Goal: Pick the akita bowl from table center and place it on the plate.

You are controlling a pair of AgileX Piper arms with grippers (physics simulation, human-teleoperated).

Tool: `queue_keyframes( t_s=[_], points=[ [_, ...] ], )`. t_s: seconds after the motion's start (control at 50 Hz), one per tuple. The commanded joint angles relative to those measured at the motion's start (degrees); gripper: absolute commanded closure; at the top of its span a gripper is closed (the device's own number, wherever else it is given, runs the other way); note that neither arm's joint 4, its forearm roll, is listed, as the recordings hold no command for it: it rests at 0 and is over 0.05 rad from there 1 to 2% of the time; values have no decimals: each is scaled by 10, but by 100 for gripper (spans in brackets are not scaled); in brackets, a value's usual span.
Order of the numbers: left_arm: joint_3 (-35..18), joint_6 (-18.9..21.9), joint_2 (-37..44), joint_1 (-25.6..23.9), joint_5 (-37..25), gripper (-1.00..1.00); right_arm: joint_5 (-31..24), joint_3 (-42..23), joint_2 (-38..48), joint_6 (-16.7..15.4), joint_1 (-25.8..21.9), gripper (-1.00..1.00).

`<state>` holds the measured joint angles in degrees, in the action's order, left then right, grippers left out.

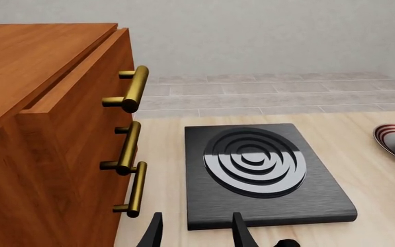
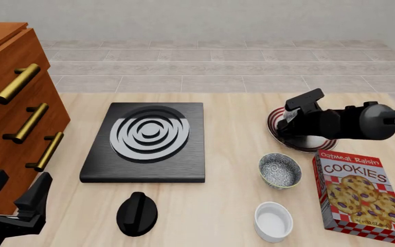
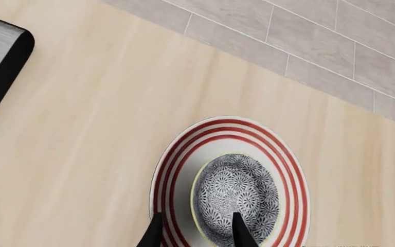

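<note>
right gripper [image 3: 196,231] fingers are seen spread across the akita bowl [image 3: 237,198] rim, bowl seated centrally on the plate [image 3: 173,159] near the tabletop's far right edge; release judged imminent.

A black stove slab [image 2: 146,144] with white rings lies beside a wooden drawer cabinet [image 2: 9,98]; near it a black knob [image 2: 136,214], white ramekin [image 2: 273,221], second speckled bowl [image 2: 280,171] and, lying flat, a cookie box [image 2: 359,193]

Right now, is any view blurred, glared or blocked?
All three are sharp. Front view: the right arm covers most of the plate. Left wrist view: bright sheen on the stove rings. Right wrist view: the akita bowl is partly blocked by the gripper fingers.
</note>
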<state>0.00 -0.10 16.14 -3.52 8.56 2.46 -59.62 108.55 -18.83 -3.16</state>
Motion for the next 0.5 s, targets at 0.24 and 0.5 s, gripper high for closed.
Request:
queue_keyframes(
  t_s=[0.24, 0.5],
  points=[
    [0, 0, 11, 1, 10, -100, 23, 90, -139, 17, -18, -100],
    [0, 4, 27, 4, 27, -100, 7, 183, -316, 1, -47, -100]
  ],
)
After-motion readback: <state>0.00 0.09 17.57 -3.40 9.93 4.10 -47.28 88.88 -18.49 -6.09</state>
